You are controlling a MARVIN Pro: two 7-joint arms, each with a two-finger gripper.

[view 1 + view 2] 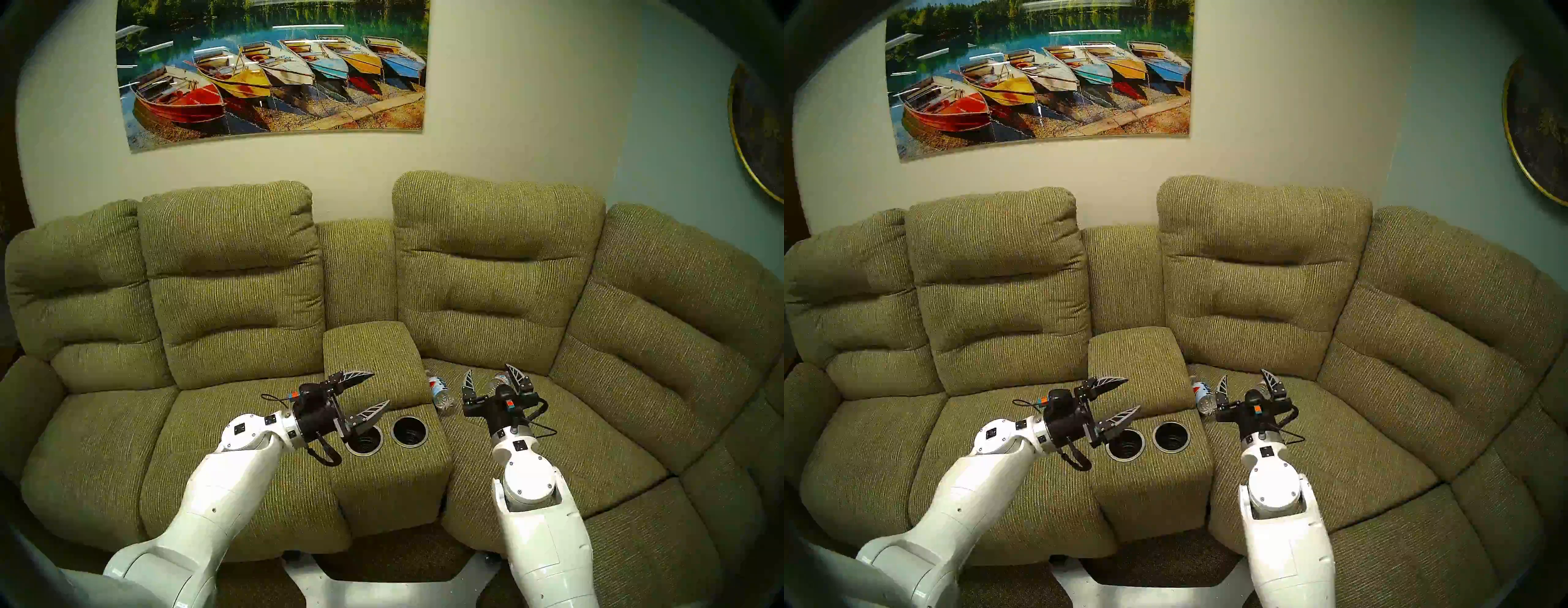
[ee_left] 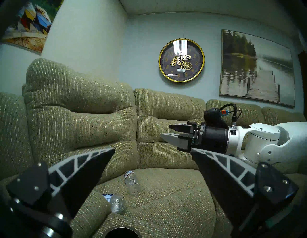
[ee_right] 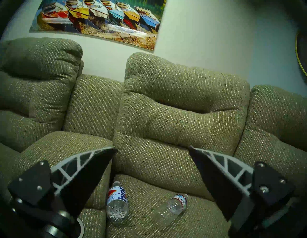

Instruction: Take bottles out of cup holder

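Small clear plastic "hint"-labelled bottle point(image 3: 117, 204) and crinkled clear plastic bottle point(image 3: 170, 209): lying on olive-green fabric seat point(image 3: 191, 221), apparently empty. Likely light, thin-walled, crushable, slippery; best gripped mid-body. Steel-rimmed black cup holder wells point(image 1: 409, 431): vacant. Left hand point(image 1: 368, 395), right hand point(image 1: 492, 378): both spread, holding nothing.

An olive-green ribbed-fabric sectional sofa point(image 1: 237, 271) curves along two walls, with plump, padded back cushions and a padded centre console point(image 1: 373, 361) between two seats. On the pale cream wall point(image 1: 509, 106) behind it hangs a wide print of coloured rowing boats point(image 1: 271, 72) drawn up at a lakeshore, with streaks of ceiling light reflected on its surface. The adjoining wall is pale blue-grey and bears a round, gold-rimmed clock point(image 2: 181, 60) with exposed gears, beside a framed picture of a wooden pier point(image 2: 256, 68) on misty water.
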